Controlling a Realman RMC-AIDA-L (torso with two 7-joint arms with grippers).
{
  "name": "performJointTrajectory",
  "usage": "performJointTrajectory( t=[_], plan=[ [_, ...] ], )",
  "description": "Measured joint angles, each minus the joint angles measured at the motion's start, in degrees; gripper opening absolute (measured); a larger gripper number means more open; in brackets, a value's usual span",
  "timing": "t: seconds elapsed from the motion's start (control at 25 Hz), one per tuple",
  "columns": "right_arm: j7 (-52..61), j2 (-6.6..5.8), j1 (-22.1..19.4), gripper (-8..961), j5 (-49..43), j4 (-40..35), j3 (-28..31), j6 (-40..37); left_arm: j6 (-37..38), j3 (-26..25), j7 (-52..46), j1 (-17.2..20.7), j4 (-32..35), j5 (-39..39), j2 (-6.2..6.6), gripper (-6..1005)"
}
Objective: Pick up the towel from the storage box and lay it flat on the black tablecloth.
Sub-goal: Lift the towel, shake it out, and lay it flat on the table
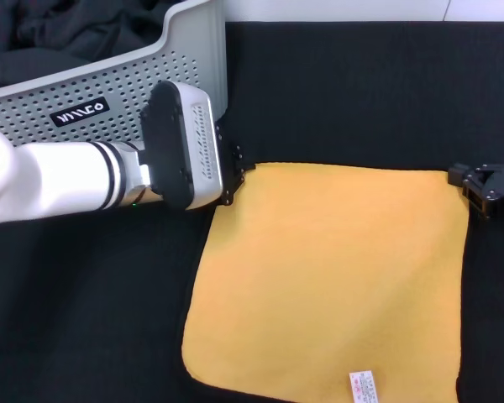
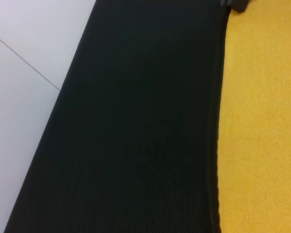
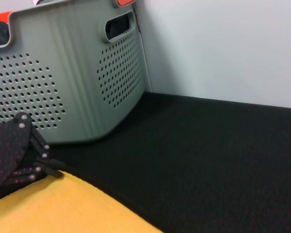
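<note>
The yellow-orange towel lies spread flat on the black tablecloth, its white label at the near edge. It also shows in the left wrist view and the right wrist view. My left gripper is at the towel's far left corner, beside the storage box. In the right wrist view its fingers meet at the towel's corner. My right gripper is at the towel's far right corner, low over the cloth.
The grey perforated storage box stands at the far left on the tablecloth, with dark cloths inside. A white surface borders the tablecloth. A pale wall rises behind the box.
</note>
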Motion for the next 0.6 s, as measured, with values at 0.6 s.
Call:
performJointTrajectory(
  t=[0.6],
  plan=[
    [0.45,0.02,-0.08,113,0.93,0.39,0.65,-0.60,-10.26,5.68,-0.96,0.52,-0.80,-4.41,-0.02,176]
  ],
)
